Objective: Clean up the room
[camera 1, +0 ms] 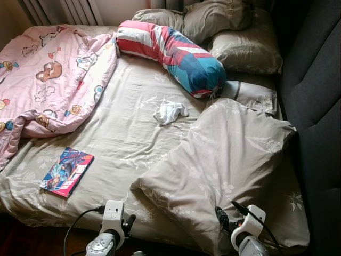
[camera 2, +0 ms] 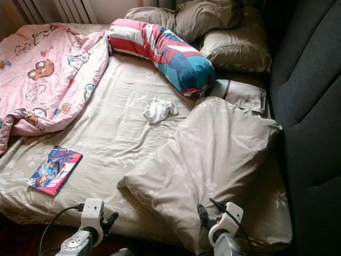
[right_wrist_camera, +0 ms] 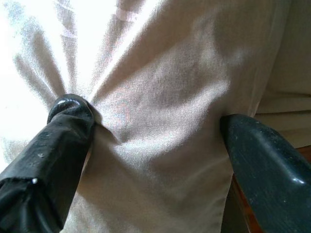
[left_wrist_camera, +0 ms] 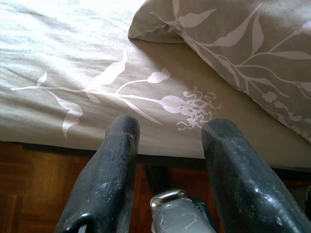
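At bed's near edge, right end effector (right_wrist_camera: 155, 141) spread around crumpled beige floral duvet (camera 1: 229, 160), nothing clamped.

The bed sheet (camera 1: 122, 133) is beige with a pale white floral print, and the large pillow (camera 1: 224, 160) and the pillows at the head (camera 1: 240, 50) match it. The blanket (camera 1: 53, 74) is pink with cartoon animals. The bolster (camera 1: 170, 53) runs from red and white stripes into teal blue. The crumpled cloth (camera 1: 169, 112) is white. The comic book (camera 1: 67, 172) has a blue and red cover. The headboard (camera 1: 314, 106) is dark grey. The floor (left_wrist_camera: 34, 179) is reddish-brown parquet
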You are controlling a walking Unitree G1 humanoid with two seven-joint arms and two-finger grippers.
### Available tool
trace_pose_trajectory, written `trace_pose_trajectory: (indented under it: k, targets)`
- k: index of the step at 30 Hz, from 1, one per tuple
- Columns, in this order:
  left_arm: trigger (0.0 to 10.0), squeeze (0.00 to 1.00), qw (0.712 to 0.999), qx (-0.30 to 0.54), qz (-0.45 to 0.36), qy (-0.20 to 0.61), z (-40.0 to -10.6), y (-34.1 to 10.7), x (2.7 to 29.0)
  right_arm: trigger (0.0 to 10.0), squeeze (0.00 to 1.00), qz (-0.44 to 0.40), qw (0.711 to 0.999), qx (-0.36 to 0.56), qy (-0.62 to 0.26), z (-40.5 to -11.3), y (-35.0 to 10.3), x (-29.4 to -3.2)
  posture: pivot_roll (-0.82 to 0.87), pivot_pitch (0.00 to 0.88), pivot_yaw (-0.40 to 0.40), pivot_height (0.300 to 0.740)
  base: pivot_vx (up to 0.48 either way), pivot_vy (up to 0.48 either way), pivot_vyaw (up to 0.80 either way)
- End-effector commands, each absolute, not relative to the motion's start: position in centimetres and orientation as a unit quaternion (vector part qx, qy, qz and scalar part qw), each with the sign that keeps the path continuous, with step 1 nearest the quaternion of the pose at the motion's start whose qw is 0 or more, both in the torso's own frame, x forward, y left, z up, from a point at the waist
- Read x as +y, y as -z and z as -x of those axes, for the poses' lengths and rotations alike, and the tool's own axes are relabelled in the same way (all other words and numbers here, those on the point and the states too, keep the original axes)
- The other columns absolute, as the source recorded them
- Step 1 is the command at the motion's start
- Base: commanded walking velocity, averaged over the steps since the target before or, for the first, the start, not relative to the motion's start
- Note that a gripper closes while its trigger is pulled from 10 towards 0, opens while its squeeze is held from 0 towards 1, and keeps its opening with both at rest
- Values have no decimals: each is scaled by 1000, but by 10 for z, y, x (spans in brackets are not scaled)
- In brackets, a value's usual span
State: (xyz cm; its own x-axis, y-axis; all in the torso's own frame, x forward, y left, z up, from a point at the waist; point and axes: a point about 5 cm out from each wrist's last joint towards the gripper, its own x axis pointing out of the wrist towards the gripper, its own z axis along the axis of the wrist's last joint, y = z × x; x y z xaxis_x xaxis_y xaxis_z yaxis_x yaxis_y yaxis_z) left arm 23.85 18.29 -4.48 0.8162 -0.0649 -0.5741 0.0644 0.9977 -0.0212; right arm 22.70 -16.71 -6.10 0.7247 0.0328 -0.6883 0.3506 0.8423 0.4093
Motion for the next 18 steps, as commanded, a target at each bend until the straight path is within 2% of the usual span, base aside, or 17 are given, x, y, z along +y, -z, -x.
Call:
trace_pose_trajectory:
  k: [1, 7, 8, 12, 18]
  targets:
    - [10000, 0, 946, 321, -4, 34, -227, 52, 187, 10000, 0, -266, 879, 385, 91, -215, 69, -164, -23, 193, 66, 740, 0, 0, 0]
    - [10000, 0, 946, 321, -4, 34, -227, 52, 187, 10000, 0, -266, 879, 385, 91, -215, 69, -164, -23, 193, 66, 740, 0, 0, 0]
    - [10000, 0, 952, 302, -19, 48, -228, 48, 194, 10000, 0, -242, 888, 381, 91, -220, 66, -164, 109, 301, 160, 740, 0, 0, 0]
    - [10000, 0, 959, 272, -37, 65, -230, 40, 206, 10000, 0, -207, 910, 350, 84, -233, 57, -164, 111, 300, 164, 740, 0, 0, 0]
    - [10000, 0, 962, 261, -37, 63, -233, 37, 209, 10000, 0, -208, 916, 333, 78, -238, 53, -162, 107, 294, 166, 740, 0, 0, 0]
